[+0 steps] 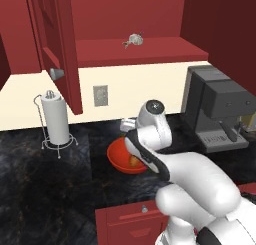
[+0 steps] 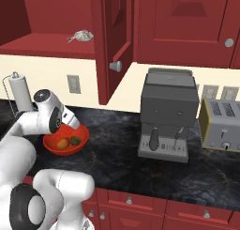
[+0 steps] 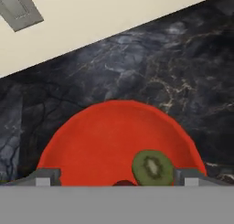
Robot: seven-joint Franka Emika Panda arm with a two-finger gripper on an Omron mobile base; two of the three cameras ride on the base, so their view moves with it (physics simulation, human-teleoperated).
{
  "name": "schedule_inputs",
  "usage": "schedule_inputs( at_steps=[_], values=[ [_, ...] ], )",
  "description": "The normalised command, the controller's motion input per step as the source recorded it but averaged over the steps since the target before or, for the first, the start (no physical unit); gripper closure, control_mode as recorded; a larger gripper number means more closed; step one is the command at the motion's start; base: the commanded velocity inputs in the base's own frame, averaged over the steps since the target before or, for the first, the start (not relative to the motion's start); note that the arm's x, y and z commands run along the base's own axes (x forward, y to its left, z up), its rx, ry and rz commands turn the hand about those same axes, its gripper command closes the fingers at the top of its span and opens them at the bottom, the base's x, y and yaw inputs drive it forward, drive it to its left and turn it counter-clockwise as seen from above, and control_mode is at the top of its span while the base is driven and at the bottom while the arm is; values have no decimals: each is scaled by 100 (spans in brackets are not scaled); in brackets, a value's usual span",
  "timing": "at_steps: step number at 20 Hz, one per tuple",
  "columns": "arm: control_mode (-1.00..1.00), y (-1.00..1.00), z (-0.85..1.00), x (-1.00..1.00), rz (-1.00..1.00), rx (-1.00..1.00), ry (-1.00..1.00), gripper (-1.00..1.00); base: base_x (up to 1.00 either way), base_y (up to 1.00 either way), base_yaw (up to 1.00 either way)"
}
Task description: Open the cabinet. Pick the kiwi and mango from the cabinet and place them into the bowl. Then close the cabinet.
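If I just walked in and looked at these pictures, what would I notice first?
Probably the orange-red bowl on the dark marble counter, with the mango and kiwi lying inside it and the open gripper right above. Next, the red cabinet up on the wall with both its doors swung wide open. To the right of the bowl stands a big grey coffee machine.

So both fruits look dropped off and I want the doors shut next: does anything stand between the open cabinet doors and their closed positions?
Nothing visible does. The cabinet doors swing free above the counter; the gripper sits low over the bowl.
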Motion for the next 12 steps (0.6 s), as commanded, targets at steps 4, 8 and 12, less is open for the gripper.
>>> schedule_inputs(
  at_steps=[4,8,12],
  values=[
    [-100,18,100,-91,2,0,-45,-100,0,0,0],
    [-100,24,86,-100,11,-4,-33,-100,0,0,0],
    [-100,38,99,-97,6,-7,-25,-100,0,0,0]
  ],
)
